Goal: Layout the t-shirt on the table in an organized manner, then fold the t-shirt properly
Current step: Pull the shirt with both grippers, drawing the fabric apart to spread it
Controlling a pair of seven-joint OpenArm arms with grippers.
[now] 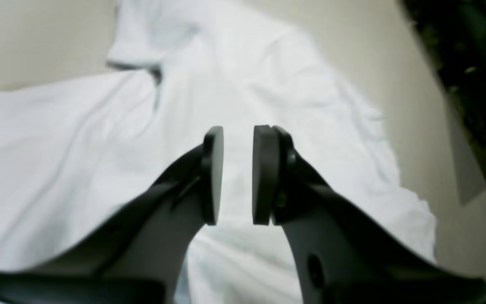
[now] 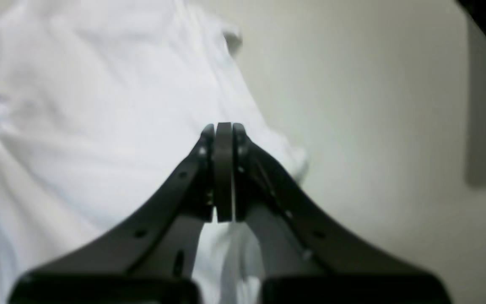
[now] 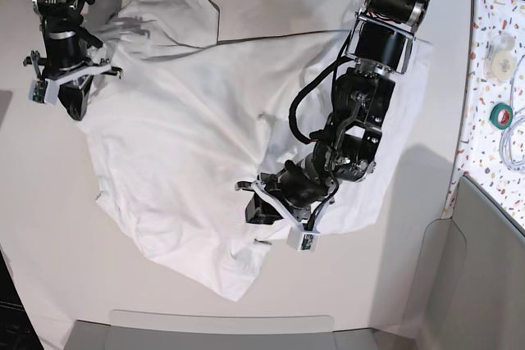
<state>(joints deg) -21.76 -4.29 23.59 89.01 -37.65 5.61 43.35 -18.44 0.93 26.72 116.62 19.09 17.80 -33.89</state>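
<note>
A white shirt (image 3: 205, 120) is lying on an off-white desk (image 3: 49, 227), beside a panel (image 3: 492, 96) showing colourful speckles.

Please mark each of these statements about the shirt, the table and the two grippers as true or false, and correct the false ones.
1. The t-shirt lies neatly folded on the table. False: it is spread out and wrinkled.
2. The left gripper has a gap between its pads. True.
3. The right gripper is wide open. False: it is shut.
4. The left gripper is above the shirt. True.
5. The shirt is black. False: it is white.
</note>
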